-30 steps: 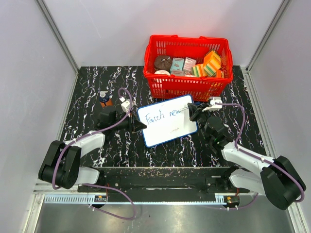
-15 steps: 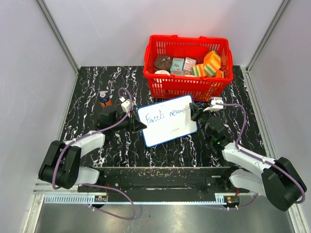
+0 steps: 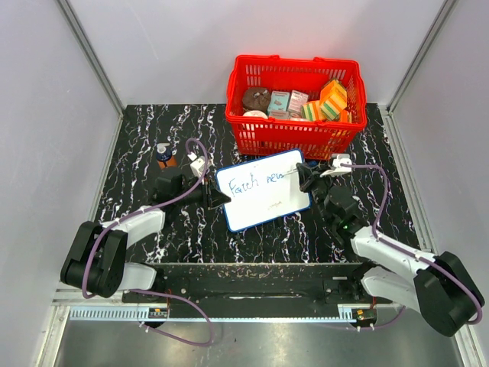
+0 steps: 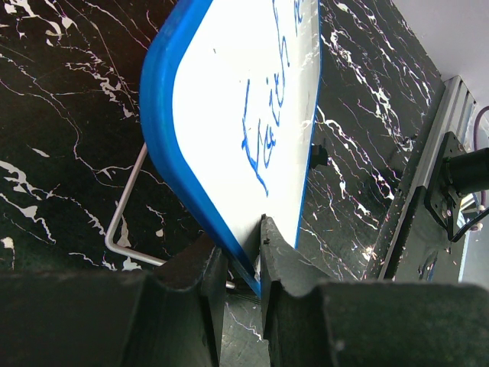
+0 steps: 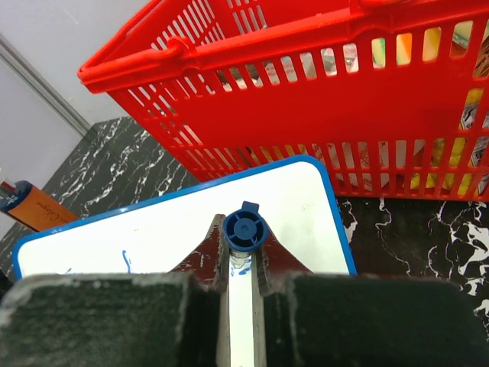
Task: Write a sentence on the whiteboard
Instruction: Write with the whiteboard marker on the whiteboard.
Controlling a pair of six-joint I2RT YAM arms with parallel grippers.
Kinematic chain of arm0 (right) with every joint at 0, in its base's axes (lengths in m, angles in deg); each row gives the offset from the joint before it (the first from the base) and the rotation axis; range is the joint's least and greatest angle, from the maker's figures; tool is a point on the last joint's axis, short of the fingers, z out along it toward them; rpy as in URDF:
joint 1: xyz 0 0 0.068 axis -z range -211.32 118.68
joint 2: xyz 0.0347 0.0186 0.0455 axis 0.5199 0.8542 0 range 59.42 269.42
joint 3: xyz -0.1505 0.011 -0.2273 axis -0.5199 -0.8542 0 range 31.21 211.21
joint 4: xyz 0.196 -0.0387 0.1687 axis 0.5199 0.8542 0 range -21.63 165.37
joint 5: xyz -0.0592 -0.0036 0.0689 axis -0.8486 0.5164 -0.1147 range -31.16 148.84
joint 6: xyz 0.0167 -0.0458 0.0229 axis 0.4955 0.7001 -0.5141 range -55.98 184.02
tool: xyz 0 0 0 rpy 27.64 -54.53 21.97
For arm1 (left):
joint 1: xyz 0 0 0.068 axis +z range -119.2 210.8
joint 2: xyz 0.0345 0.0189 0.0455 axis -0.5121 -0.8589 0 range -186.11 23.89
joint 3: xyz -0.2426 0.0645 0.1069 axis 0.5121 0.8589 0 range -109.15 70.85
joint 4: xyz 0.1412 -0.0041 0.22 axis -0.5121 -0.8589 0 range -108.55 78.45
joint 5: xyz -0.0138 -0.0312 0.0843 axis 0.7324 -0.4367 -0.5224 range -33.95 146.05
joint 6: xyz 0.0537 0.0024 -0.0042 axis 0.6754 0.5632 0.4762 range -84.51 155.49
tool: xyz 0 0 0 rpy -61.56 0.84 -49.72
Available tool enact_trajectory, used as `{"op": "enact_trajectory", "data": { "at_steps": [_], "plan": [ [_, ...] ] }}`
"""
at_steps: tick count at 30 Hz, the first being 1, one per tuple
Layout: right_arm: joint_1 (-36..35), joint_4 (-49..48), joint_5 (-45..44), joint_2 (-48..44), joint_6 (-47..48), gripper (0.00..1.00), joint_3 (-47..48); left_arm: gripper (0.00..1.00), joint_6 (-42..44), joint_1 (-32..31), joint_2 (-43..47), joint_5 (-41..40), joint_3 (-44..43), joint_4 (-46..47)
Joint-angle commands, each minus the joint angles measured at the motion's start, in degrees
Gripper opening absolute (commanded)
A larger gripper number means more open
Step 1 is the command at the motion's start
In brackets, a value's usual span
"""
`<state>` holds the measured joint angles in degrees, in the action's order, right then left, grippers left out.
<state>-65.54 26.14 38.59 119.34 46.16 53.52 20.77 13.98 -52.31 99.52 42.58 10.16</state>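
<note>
Right gripper [image 3: 305, 177] has crept a touch along the top line over the last second, and the blue script has gained a stroke; board and left arm look unchanged. Nearest the bases, the left gripper [image 4: 241, 246] is pinched narrow on the left rim of the whiteboard [image 3: 266, 205]. The board sits mid-table at a tilt, with a wire stand [image 4: 124, 226] under it. The right claw is clamped on a marker [image 5: 244, 228], blue butt end toward the wrist camera and tip on the board's upper right. The sentence [image 3: 257, 184] reads roughly "Faith nev", first line only, so I judge it under halfway. Risks:
- Pen pressure could rock or twist the tilted board in its one-edge pinch and smear the letters.
- Little width remains before the right rim, so the tip may ride onto the frame.
- The red basket [image 3: 290, 141] stands just behind, and the gripper could brush it.
</note>
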Motion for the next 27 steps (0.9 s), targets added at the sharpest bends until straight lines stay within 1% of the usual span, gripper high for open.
{"op": "enact_trajectory", "data": {
  "at_steps": [1, 8, 17, 27],
  "plan": [
    [0.4, -3.5, 0.5, 2.1, -0.4, 0.0, 0.3, 0.0, 8.2, 0.3, 0.3, -6.1, -0.6, 0.1],
    [0.3, -5.0, 0.1, 5.0, -0.2, 0.0, 0.8, 0.0, 8.2, 0.3, 0.3, -6.1, -0.6, 0.1],
    [0.3, -3.3, -4.5, 3.6, 1.1, 0.0, 0.5, 0.0, 8.2, 0.3, 0.3, -6.1, -0.6, 0.1],
    [0.4, -2.9, -7.3, 3.6, 1.7, 0.0, 1.3, 0.0, 8.2, 0.3, 0.3, -6.0, -0.6, 0.1]
  ]
}}
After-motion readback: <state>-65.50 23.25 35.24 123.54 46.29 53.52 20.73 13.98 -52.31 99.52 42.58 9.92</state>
